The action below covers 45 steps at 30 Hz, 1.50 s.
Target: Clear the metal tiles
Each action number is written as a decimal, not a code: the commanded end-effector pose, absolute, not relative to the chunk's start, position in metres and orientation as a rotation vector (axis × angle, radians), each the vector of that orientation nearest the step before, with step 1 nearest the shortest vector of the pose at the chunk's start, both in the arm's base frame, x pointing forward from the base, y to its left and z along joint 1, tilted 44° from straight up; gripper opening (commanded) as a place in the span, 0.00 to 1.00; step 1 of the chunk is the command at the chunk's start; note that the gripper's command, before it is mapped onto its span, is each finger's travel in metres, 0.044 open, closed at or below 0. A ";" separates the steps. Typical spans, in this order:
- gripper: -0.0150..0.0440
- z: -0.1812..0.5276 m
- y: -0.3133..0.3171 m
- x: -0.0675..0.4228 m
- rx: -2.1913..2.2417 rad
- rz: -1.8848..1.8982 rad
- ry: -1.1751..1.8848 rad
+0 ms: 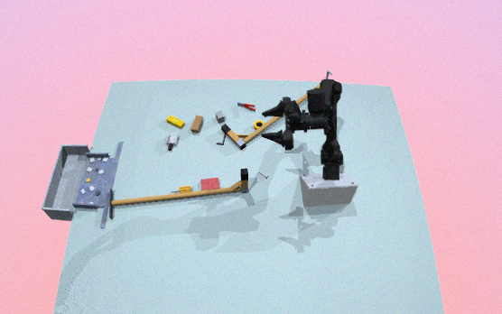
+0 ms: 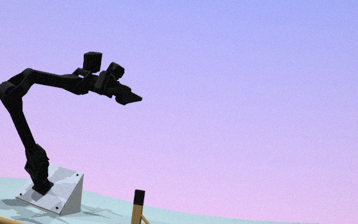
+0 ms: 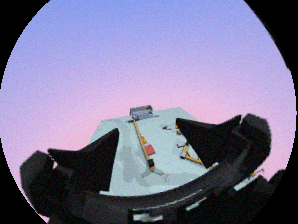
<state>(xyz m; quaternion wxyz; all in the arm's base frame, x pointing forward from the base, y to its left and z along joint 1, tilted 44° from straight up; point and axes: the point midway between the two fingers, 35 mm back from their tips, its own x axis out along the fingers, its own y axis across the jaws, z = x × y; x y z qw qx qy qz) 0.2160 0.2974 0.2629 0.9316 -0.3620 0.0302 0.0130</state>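
Note:
The long scraper (image 1: 171,195) (image 3: 143,144) lies on the table, its wooden shaft running from an upright black grip (image 1: 244,174) (image 2: 139,197) to a grey blade (image 1: 111,186) at the near edge of the steel bench plate (image 1: 106,179). Several small tiles, such as a white one (image 1: 91,188), lie on the plate. The grey catch box (image 1: 54,180) (image 3: 141,112) stands at the plate's far end. My gripper (image 1: 272,123) (image 2: 133,98) (image 3: 148,128) is open and empty. It is raised high above the table, well back from the scraper's grip.
A second wooden-shafted tool (image 1: 275,119) lies diagonally under the arm. Scattered on the table are a yellow block (image 1: 175,121), a brown block (image 1: 197,124), a grey cube (image 1: 219,116), red pliers (image 1: 246,106), a yellow ring (image 1: 259,124) and a red block (image 1: 209,183). The arm's base (image 1: 328,189) stands at the right.

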 end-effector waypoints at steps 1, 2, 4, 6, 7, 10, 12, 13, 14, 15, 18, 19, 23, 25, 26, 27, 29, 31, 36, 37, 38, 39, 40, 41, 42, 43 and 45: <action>1.00 0.261 0.295 0.214 -0.748 0.024 0.060; 1.00 0.261 0.295 0.214 -0.748 0.024 0.060; 1.00 0.261 0.295 0.214 -0.748 0.024 0.060; 1.00 0.261 0.295 0.214 -0.748 0.024 0.060; 1.00 0.261 0.295 0.214 -0.748 0.024 0.060; 1.00 0.261 0.295 0.214 -0.748 0.024 0.060; 1.00 0.261 0.295 0.214 -0.748 0.024 0.060; 1.00 0.261 0.295 0.214 -0.748 0.024 0.060; 1.00 0.261 0.295 0.214 -0.748 0.024 0.060; 1.00 0.261 0.295 0.214 -0.748 0.024 0.060; 1.00 0.261 0.295 0.214 -0.748 0.024 0.060; 1.00 0.261 0.295 0.214 -0.748 0.024 0.060; 1.00 0.261 0.295 0.214 -0.748 0.024 0.060; 1.00 0.261 0.295 0.214 -0.748 0.024 0.060; 1.00 0.261 0.295 0.214 -0.748 0.024 0.060; 1.00 0.261 0.295 0.214 -0.749 0.024 0.061; 1.00 0.261 0.296 0.217 -0.753 0.023 0.064; 1.00 0.260 0.298 0.221 -0.763 0.023 0.071; 1.00 0.255 0.305 0.239 -0.797 0.020 0.097; 1.00 0.254 0.306 0.242 -0.804 0.019 0.103; 1.00 0.253 0.307 0.246 -0.810 0.019 0.109; 1.00 0.252 0.308 0.249 -0.817 0.019 0.115; 1.00 0.251 0.309 0.253 -0.823 0.018 0.122; 1.00 0.249 0.309 0.257 -0.830 0.018 0.128; 1.00 0.248 0.310 0.261 -0.836 0.018 0.135; 1.00 0.247 0.311 0.264 -0.842 0.017 0.141; 1.00 0.244 0.312 0.272 -0.854 0.017 0.155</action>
